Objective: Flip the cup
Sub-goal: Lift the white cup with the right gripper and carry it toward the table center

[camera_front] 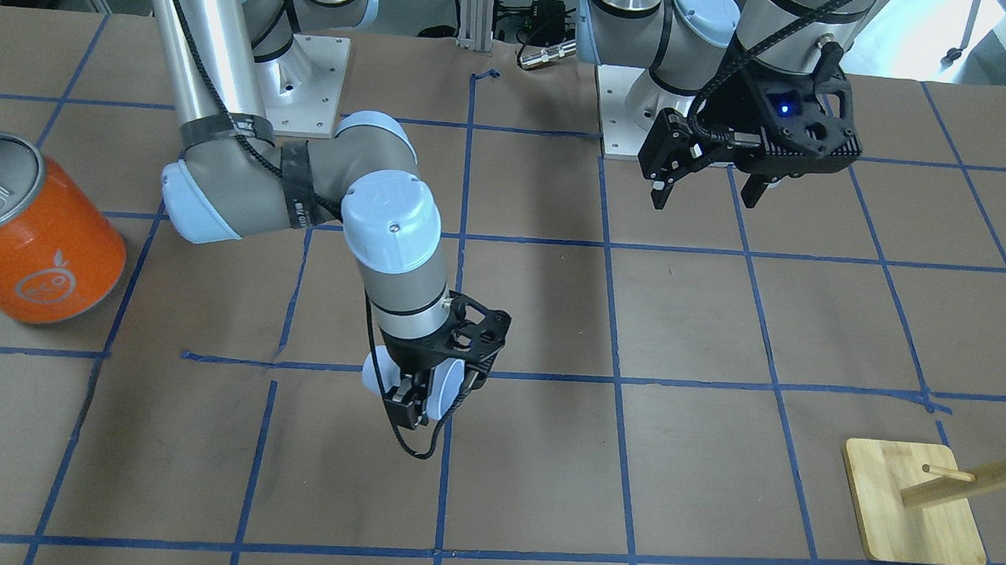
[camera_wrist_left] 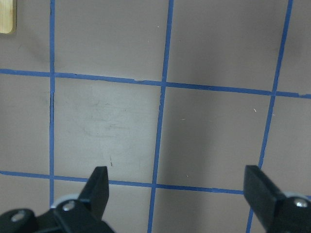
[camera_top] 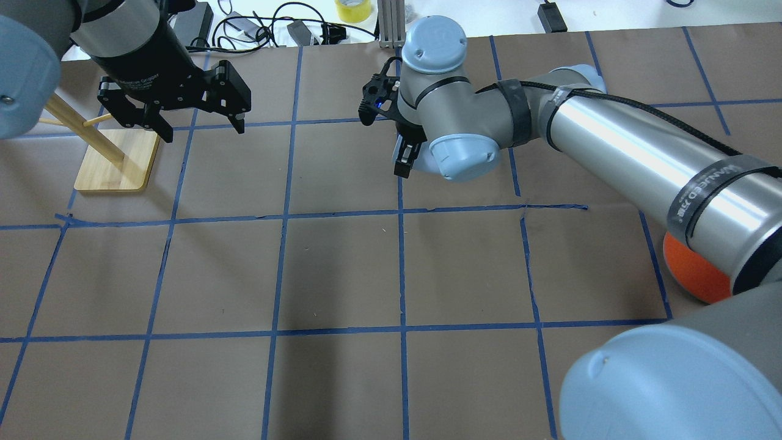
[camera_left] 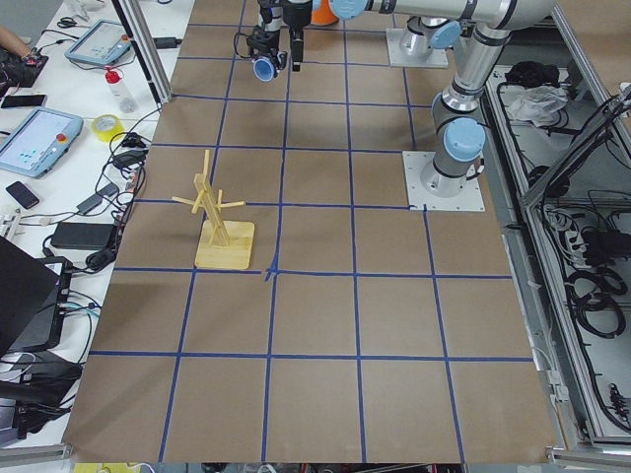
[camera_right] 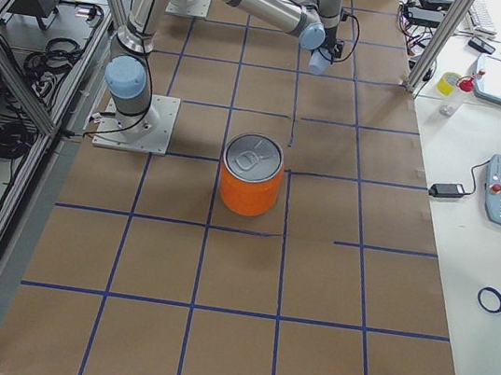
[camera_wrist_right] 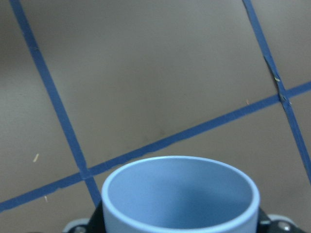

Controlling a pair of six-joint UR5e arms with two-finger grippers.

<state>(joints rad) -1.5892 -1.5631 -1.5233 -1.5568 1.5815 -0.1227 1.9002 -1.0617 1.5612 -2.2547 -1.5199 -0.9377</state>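
Cup (camera_wrist_right: pixel 180 196) first: small, pale blue-white, smooth plastic, tapered and handleless. It sits clamped in my right claw (camera_front: pixel 407 404), a finger on either side of its wall. Its round mouth is turned toward my wrist camera, and inside I see only bare, smooth blue wall. From across the table its body bulges out on both sides of my fingers. I hold it over the table (camera_front: pixel 722 326), midway along and out toward the operators' side, close by a crossing of tape lines.

My left claw (camera_top: pixel 201 129) hangs high over my left half of the table, its two black fingers spread wide and gripping nothing. A corner of the wooden stand (camera_top: pixel 116 164) shows at the edge of that wrist's view. The stand is a flat, pale bamboo base with an upright post and thin pegs.

The other container, a big orange can (camera_right: pixel 249 187), stands upright on my right side, well apart from the cup. Its silver top is shut, with a tab shape pressed into it, and a pale fruit logo marks its side.

Matte brown paper covers the table, ruled into squares by blue tape that is ragged in places. Beyond the far edge lie black cables and a yellow tape roll (camera_top: pixel 353 9). White benches alongside carry touch-screen pendants (camera_left: pixel 37 138).
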